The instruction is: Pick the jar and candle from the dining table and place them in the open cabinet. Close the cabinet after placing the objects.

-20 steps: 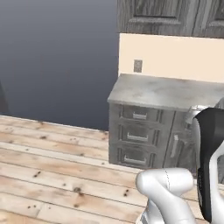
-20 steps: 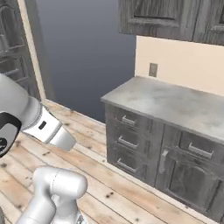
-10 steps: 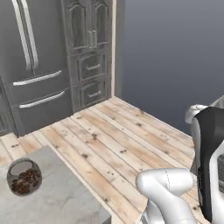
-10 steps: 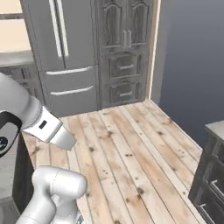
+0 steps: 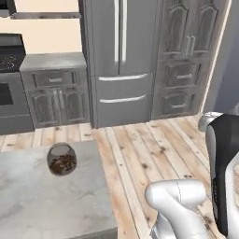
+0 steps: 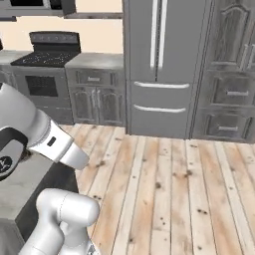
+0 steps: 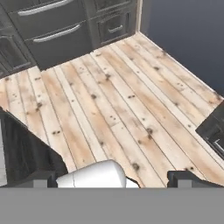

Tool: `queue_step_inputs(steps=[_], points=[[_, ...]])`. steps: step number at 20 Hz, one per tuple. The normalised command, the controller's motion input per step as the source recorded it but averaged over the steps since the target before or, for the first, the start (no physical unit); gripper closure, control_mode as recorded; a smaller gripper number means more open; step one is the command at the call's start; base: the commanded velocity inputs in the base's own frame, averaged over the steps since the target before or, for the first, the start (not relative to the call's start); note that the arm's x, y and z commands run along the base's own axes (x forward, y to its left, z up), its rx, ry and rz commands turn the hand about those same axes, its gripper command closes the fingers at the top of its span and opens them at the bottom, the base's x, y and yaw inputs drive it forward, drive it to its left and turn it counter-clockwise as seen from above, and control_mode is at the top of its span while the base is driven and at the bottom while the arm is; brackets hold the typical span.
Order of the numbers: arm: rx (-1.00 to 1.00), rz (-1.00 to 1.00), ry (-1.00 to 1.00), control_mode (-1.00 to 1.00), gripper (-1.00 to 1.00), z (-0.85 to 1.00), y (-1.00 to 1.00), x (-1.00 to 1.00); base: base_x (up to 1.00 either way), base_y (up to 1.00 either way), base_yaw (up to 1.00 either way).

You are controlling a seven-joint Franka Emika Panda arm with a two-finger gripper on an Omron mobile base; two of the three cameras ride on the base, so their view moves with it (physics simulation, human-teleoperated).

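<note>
The jar (image 5: 61, 159), a round clear glass one with brown pieces inside, stands upright near the far right corner of the dining table (image 5: 46, 200), whose marble top fills the lower left of the left base view. A corner of that table (image 6: 17, 183) shows behind my arm in the right base view. In the hand view my gripper (image 7: 114, 180) is open, its dark fingertips (image 7: 41, 179) wide apart with nothing between them, looking down at the wooden floor. The candle and the cabinet are out of view.
A steel fridge (image 5: 119, 60) stands straight ahead with tall grey pantry cabinets (image 5: 186, 56) to its right. A stove (image 6: 47, 74) and grey base cabinets (image 5: 53, 93) lie to its left. Plank floor (image 6: 169, 189) stretches between the table and the fridge.
The base has turned, so both base views swung from a grey counter with drawers, past the pantry, to the fridge and the table. The jar sits more centrally now. The gripper stays open.
</note>
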Motion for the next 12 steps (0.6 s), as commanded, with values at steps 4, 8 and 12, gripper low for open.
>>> queue_step_inputs(steps=[4,8,12], points=[[0.00,0.00,0.00,1.00,-1.00,0.00,0.00,0.00,0.00,0.11,0.88],[0.00,0.00,0.00,1.00,-1.00,0.00,0.00,0.00,0.00,0.01,0.94],[0.00,0.00,0.00,1.00,-1.00,0.00,0.00,0.00,0.00,-0.02,0.82]])
